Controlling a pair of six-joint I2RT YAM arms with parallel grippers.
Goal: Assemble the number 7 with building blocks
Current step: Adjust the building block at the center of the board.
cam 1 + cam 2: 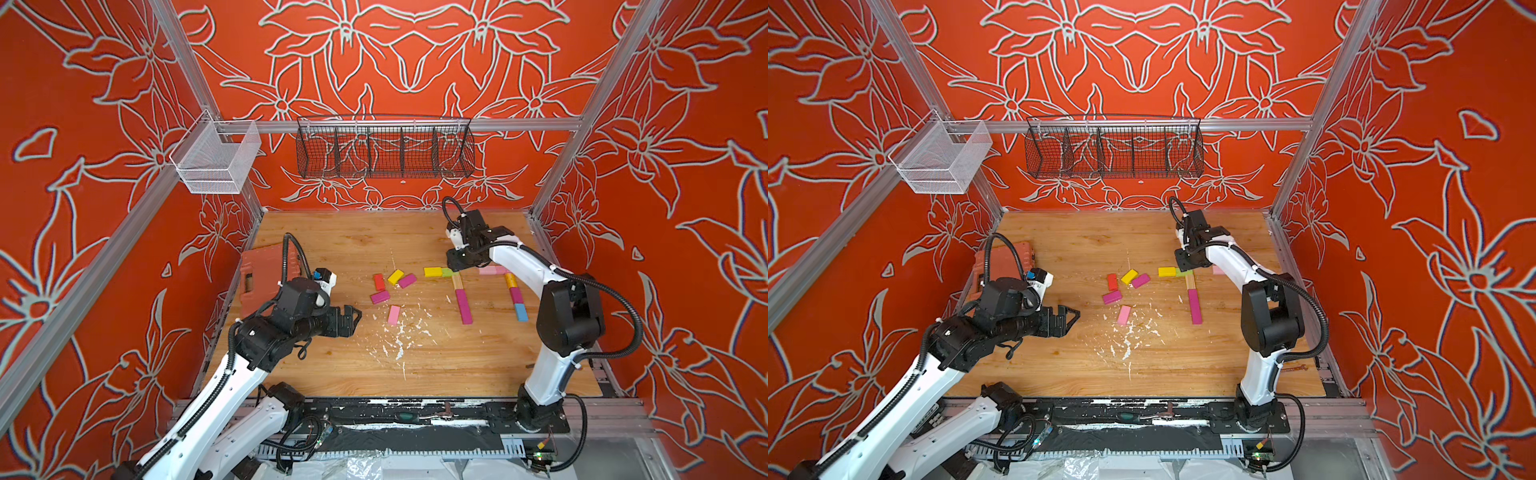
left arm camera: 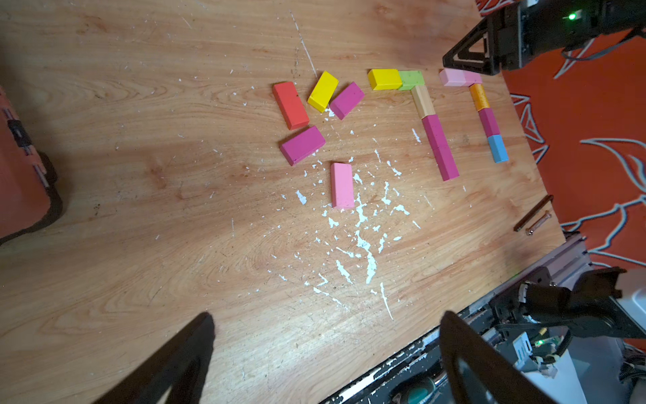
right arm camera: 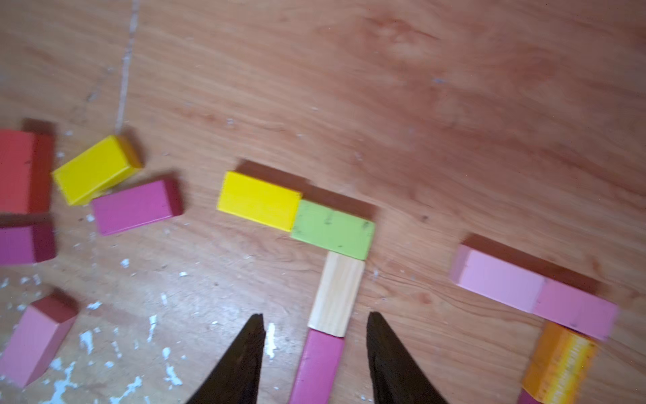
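A number 7 point(image 1: 455, 286) lies at mid table: a yellow block point(image 3: 258, 201) and a green block point(image 3: 332, 229) form the bar, with a bare wood block point(image 3: 337, 293) and a long magenta stem point(image 3: 316, 367) below. My right gripper point(image 3: 315, 314) hovers over the stem, open, its jaws standing clear on either side of the magenta block. To the left lie loose building blocks point(image 2: 314, 115): red, yellow, two magenta, and a light pink one point(image 2: 342, 185). My left gripper point(image 2: 327, 314) is open and empty at the table's left, seen in a top view point(image 1: 353, 322).
A second figure of pink, orange, magenta and blue blocks point(image 2: 484, 112) lies right of the 7, partly under the right arm. A red-brown tool case point(image 1: 262, 274) sits at the far left. A white mesh basket point(image 1: 216, 160) and a black wire basket point(image 1: 384, 151) hang on the rail.
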